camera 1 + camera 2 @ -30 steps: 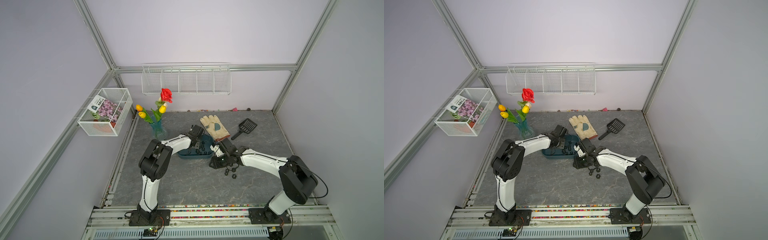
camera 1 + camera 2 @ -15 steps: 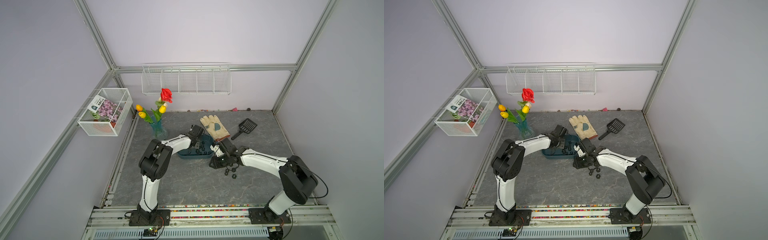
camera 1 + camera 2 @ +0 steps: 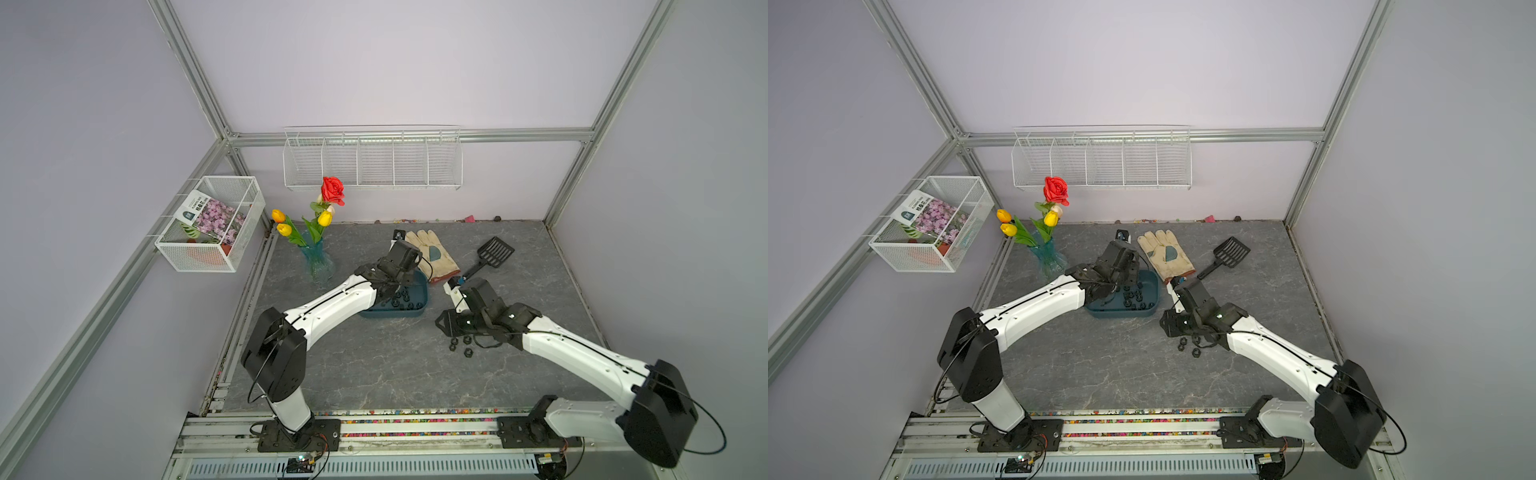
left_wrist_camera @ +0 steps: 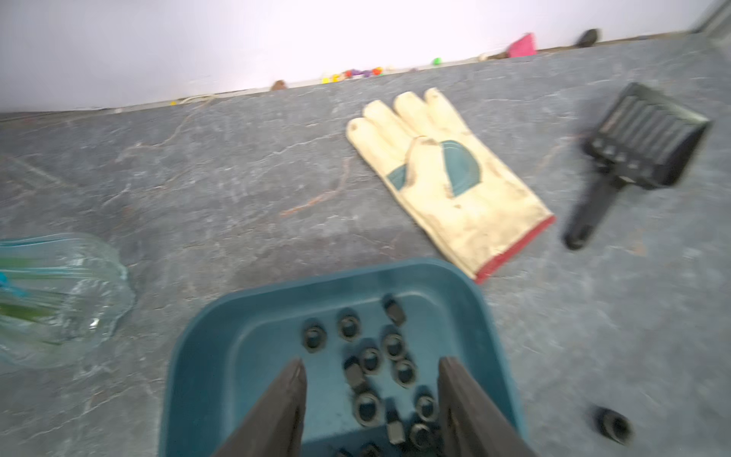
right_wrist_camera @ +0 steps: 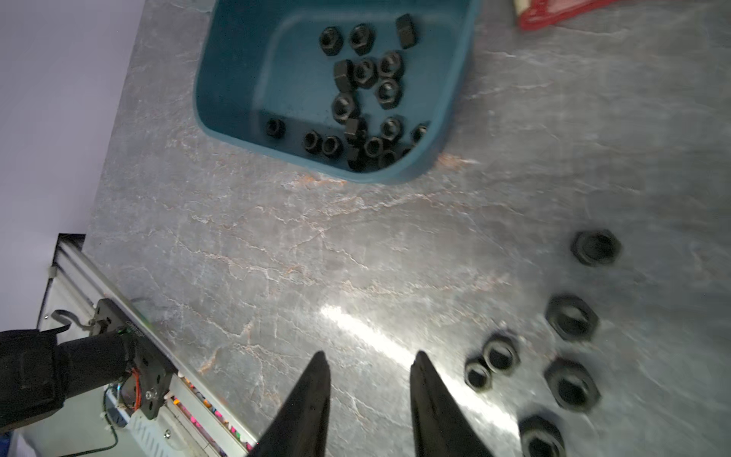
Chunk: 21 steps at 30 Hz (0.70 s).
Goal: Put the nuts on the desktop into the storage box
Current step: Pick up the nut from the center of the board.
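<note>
Nuts (image 5: 389,93), black hexagons, in smooth teal storage box (image 5: 237,87); left pincer (image 4: 372,361), right pincer (image 5: 370,354) apart.

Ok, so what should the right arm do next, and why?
Probably slide the right tool sideways over the nearest loose nut and lower onto it. Its jaws stand open and empty above bare desktop, and several more lie beside that one, all outside the storage box.

Open desktop (image 3: 390,357) separates storage box (image 3: 395,314) from loose nuts (image 3: 468,353).
</note>
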Tool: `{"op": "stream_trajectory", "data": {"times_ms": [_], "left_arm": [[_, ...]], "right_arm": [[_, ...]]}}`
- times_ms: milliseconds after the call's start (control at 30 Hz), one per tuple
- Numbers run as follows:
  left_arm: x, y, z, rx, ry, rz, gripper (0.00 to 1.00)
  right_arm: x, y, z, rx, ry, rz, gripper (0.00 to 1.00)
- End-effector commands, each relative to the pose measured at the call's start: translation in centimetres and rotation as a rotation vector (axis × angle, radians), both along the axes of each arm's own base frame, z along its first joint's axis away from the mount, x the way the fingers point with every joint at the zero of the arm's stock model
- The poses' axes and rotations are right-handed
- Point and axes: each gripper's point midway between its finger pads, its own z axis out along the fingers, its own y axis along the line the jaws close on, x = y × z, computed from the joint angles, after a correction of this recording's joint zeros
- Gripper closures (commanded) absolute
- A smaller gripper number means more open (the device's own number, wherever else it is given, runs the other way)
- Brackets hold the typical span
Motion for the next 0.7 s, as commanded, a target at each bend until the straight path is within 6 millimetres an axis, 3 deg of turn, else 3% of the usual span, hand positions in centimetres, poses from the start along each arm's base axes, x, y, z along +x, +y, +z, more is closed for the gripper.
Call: {"op": "stream_trajectory", "data": {"times_ms": [0, 233, 400, 533, 667], "left_arm": [[-2.0, -2.4, -0.7, -0.043, 0.047, -0.073, 0.42], [-5.9, -8.7, -1.7, -0.119, 0.149, -0.28, 0.4], [-7.9, -12.9, -4.8, -0.064, 0.229, -0.364, 0.38], [-8.8, -14.9, -7.5, 0.015, 0.269, -0.381, 0.38], [-9.2, -15.7, -9.4, 0.048, 0.305, -0.38, 0.38]], "right_arm": [[-1.4, -4.2, -1.4, -0.079, 0.027, -0.156, 0.63], [-3.7, -8.6, -1.3, -0.044, -0.024, -0.306, 0.63], [-4.8, -10.6, -1.8, -0.03, -0.013, -0.368, 0.63], [-5.1, -11.0, -2.4, -0.015, 0.002, -0.384, 0.63], [-5.1, -11.1, -2.6, -0.013, 0.008, -0.387, 0.63]]}}
